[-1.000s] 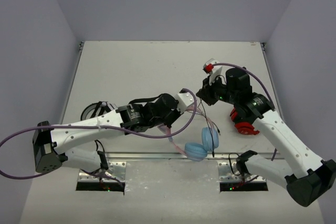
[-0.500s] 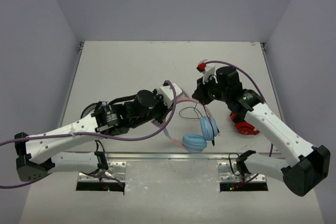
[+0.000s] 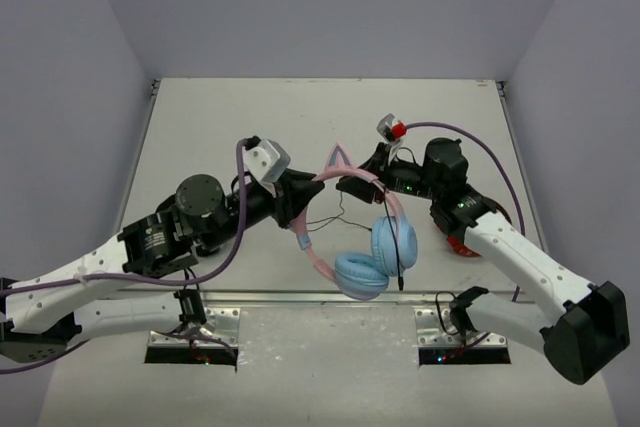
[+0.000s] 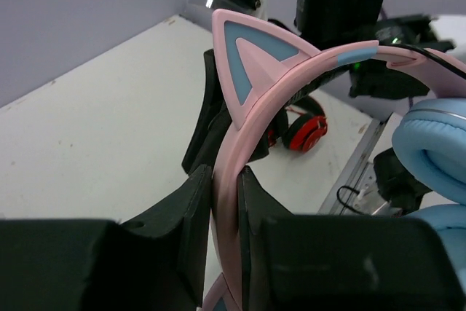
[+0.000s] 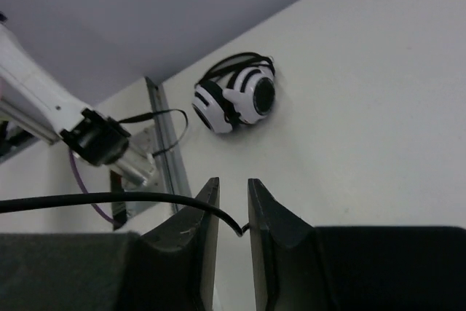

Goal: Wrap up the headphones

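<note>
Left fingers (image 4: 191,231): clamped on the pink headband (image 4: 291,71), one pad on each side, just below the cat ear (image 4: 251,52)
Right fingers (image 5: 198,242): a narrow gap stands between them; the black cable (image 5: 109,198) runs in from the side and ends inside that gap; it looks loose there, not pinched
Headphones (image 3: 392,245): held up off the table (image 3: 230,127) between my two arms, toward the near middle; the band arches on top; both cups hang below it
Look: pink band; cat ear with a blue centre; round, light blue, padded cups close together; thin cable in a slack loop under the band, one strand down the face of a cup
Risk, cable: my right gap is wider than the cable; any pull away and it probably drops out
Risk, band: I grip a thin, smooth edge; the hanging cups could twist it in my pads
Risk, snag: the slack loop may catch on a cup or on my wrist
Risk, neighbours: red-and-black headphones (image 4: 302,130) lie under my right arm; a black-and-white pair (image 5: 234,100) lies by my left arm; a low sweep could knock either
</note>
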{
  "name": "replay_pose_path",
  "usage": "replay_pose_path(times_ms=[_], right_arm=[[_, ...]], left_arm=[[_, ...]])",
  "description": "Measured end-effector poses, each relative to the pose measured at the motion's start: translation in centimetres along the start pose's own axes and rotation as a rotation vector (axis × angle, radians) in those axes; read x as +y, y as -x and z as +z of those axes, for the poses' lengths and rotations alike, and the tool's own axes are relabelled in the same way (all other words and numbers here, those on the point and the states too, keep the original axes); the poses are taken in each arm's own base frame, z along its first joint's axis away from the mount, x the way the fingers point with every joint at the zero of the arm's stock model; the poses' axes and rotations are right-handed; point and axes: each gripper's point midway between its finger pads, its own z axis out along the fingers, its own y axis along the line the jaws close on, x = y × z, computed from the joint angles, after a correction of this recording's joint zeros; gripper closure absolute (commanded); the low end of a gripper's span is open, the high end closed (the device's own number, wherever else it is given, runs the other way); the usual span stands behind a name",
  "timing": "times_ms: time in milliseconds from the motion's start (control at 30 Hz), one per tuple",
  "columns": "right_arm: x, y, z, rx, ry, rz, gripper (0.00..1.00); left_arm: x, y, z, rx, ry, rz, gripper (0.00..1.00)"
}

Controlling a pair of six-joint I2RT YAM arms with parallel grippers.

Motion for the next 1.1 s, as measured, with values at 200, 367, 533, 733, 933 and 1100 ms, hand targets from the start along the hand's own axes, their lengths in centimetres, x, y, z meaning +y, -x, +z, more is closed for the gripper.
replay_pose_path(times_ms=[200, 367, 533, 733, 933, 1100], right_arm=[[1.7, 2.1, 1.2, -0.127, 0.14, 0.038, 0.68], [1.8, 2.1, 2.4, -0.165, 0.197, 0.082, 0.69], [1.8, 0.9, 3.3, -0.162, 0.224, 0.112, 0.76], [3.1, -1.0, 4.0, -0.164, 0.265, 0.131, 0.86], [6.4, -4.8, 4.4, -0.134, 0.316, 0.15, 0.99], [9.9, -5.1, 4.3, -0.157, 0.361, 0.098, 0.99]], left_arm=[[0.1, 3.2, -0.7, -0.133, 0.018, -0.101, 1.0], [1.8, 3.9, -0.7, -0.17, 0.119, -0.168, 1.0], [3.9, 4.9, -1.3, -0.213, 0.247, -0.232, 1.0], [7.3, 7.0, -3.3, -0.334, 0.435, -0.326, 1.0], [10.9, 9.2, -5.8, -0.473, 0.653, -0.419, 1.0], [13.1, 11.1, -7.2, -0.528, 0.834, -0.399, 1.0]])
